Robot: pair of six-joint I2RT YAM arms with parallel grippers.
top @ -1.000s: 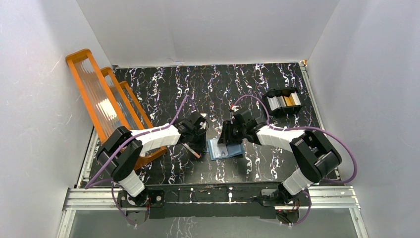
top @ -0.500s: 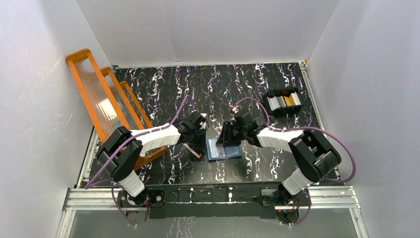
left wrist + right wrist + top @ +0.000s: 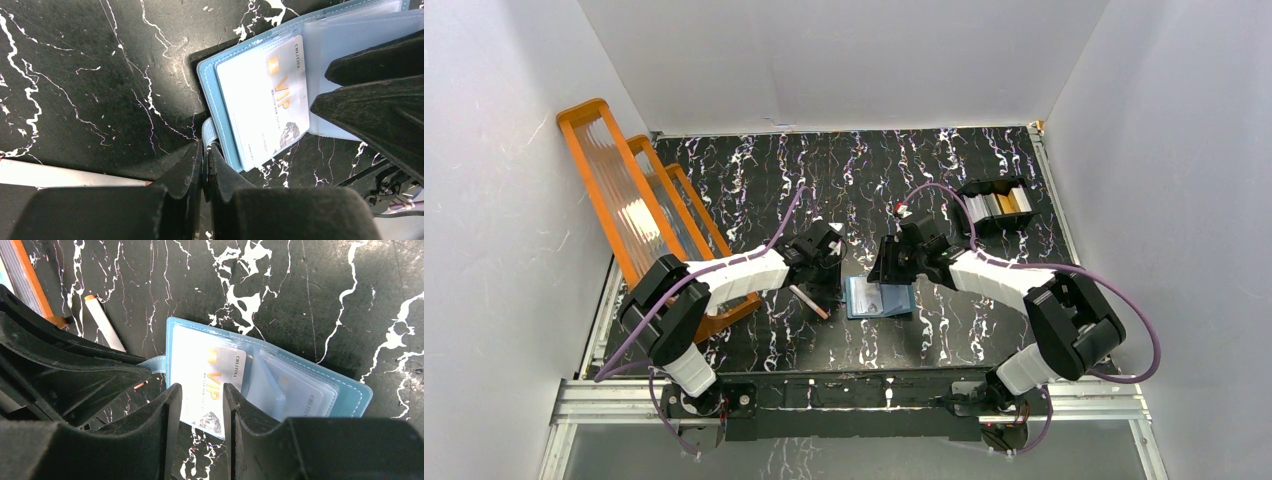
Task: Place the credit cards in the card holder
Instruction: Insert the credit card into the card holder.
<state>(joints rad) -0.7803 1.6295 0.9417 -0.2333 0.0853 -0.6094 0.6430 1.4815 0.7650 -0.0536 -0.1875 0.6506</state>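
The left gripper [image 3: 204,150] is clenched on the snap tab [image 3: 209,131] of the card holder [image 3: 209,85], pinning its left short edge. The right gripper [image 3: 201,390] hangs over the same half of the holder. Its jaws stand apart with nothing pinched between them, straddling a white credit card [image 3: 255,100] that lies flat beneath.

The holder is open, inner side up, near the middle of the counter [image 3: 764,170] and toward its near edge. Its long axis runs left to right, with the tab end toward the left arm. The card's long axis runs across that, parallel to the tab edge, with the orange "VIP" print along it. It sits on the left leaf, and one end lies about flush with the holder's edge on the side nearest the right wrist camera. The right leaf's clear pockets hold other cards [image 3: 300,390].

A pale stick [image 3: 102,322] lies just beyond the left gripper, apart from the holder. Marbled counter stretches from the holder to the back wall. The orange rack [image 3: 624,200] against the left wall and the black tray [image 3: 972,190] at the far right are well apart from both grippers.
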